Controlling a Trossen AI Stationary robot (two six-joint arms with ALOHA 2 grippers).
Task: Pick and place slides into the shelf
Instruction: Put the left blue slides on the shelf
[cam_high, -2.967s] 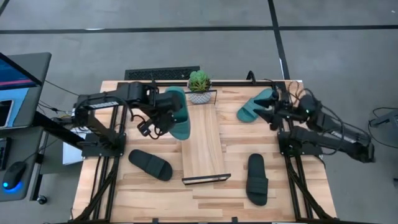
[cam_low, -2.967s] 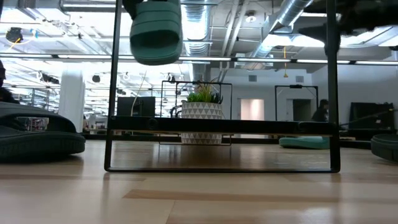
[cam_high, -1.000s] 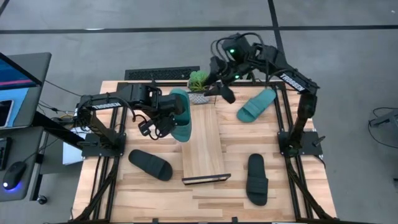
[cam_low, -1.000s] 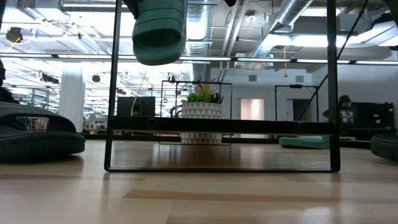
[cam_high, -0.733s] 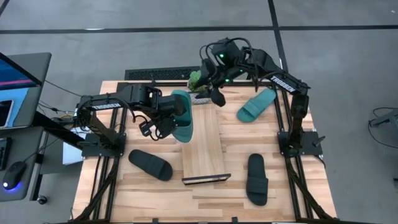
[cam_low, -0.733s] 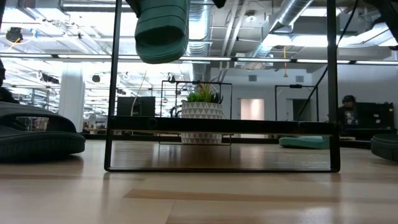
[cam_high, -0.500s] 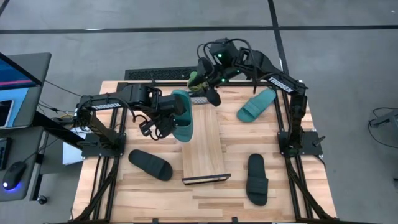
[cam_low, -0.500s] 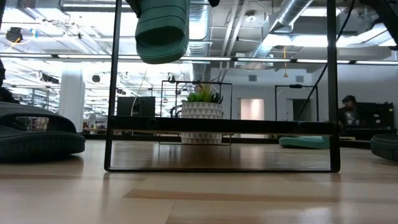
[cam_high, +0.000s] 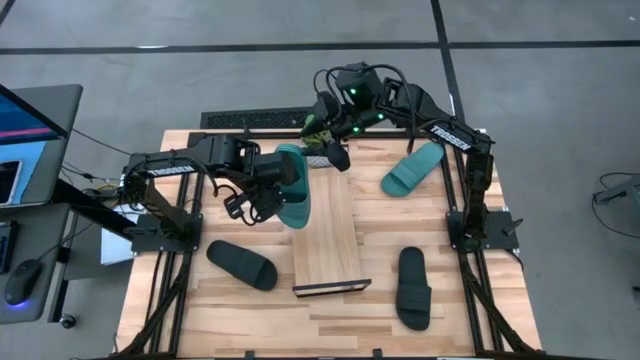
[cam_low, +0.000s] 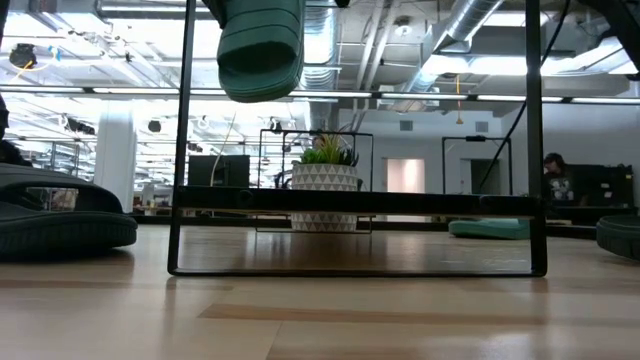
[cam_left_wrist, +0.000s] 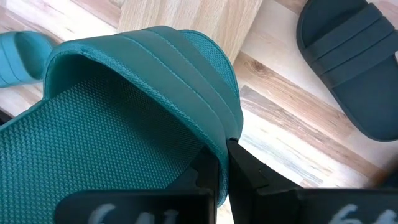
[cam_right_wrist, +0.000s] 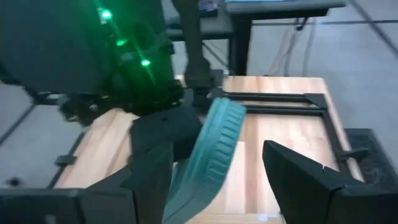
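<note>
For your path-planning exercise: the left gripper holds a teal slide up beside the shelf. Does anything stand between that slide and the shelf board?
Nothing lies on the shelf board. The teal slide hangs at its left edge in the left gripper. The right gripper, open, hovers over the board's far end near the potted plant.

Even, bright light falls from above on the worktop (cam_high: 240, 310) in the high view, and the arms and slides throw only short, soft shadows on its boards. In the low view, rows of ceiling lamps (cam_low: 120, 50) behind the scene burn almost white, so the shelf's wire frame (cam_low: 188, 150) stands as a dark outline, while the near boards are blurred and carry a pale sheen. The left wrist view is sharp on the teal slide (cam_left_wrist: 124, 124), whose ribbed strap shows clearly. The right wrist view is dimmer and softly blurred, with green indicator lights (cam_right_wrist: 118, 37) glaring on dark housing.
</note>
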